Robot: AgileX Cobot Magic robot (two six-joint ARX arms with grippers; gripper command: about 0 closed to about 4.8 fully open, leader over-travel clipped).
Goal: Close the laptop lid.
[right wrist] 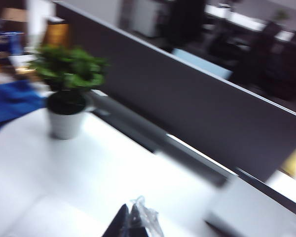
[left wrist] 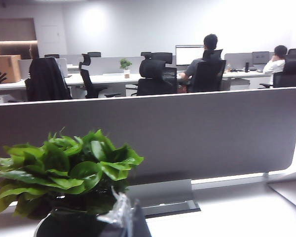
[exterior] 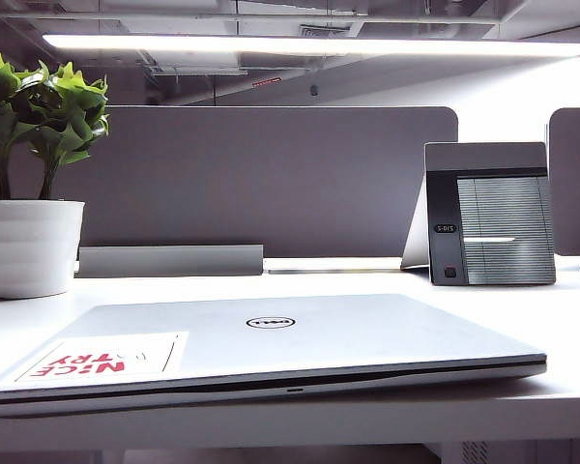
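Note:
The laptop [exterior: 300,385] lies at the front of the white table. The laptop lid [exterior: 348,333] is down flat on it, silver back up, showing a round logo and a red-lettered white sticker. Only a thin dark seam shows along the front edge. Neither arm appears in the exterior view. In the left wrist view my left gripper [left wrist: 133,219] is a dark wedge with crinkled clear film on it. It is held high beside the plant [left wrist: 69,168], its fingertips together. My right gripper [right wrist: 129,217] is also raised above the table, tips together and holding nothing.
A white pot [exterior: 29,246] with a green plant [exterior: 43,111] stands at the back left. A grey-black slatted box [exterior: 488,213] stands at the back right. A grey partition [exterior: 271,179] closes off the back of the table. The right wrist view is blurred.

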